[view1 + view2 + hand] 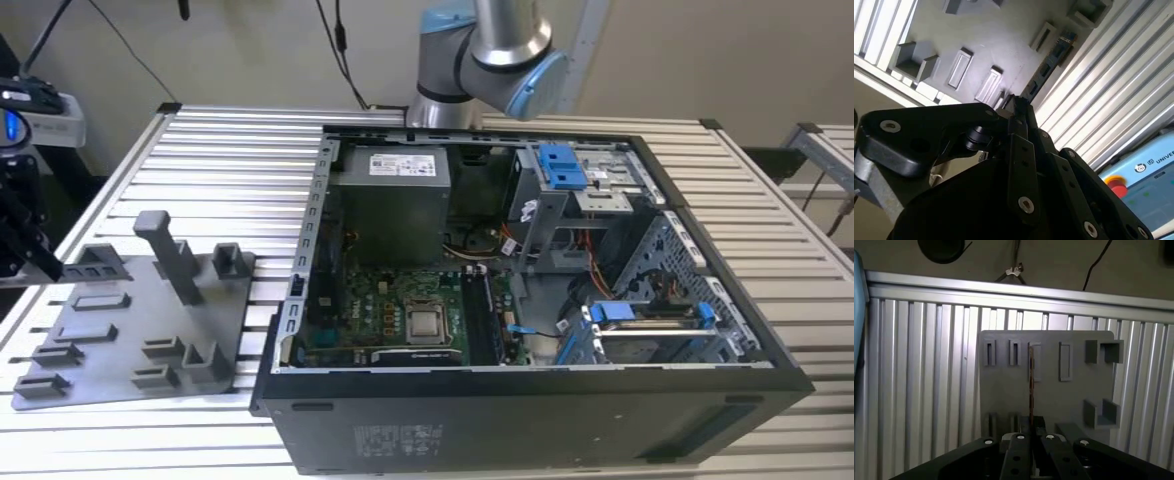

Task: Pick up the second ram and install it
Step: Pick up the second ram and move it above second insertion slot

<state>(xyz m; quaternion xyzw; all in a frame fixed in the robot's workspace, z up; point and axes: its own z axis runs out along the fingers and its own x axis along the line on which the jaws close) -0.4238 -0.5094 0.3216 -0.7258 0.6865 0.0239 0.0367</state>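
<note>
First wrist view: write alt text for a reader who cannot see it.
The black tool grips the second ram, a thin stick seen edge-on, with a grey tray of slots and pockets behind it. The tray lies on a ribbed aluminium table.
</note>
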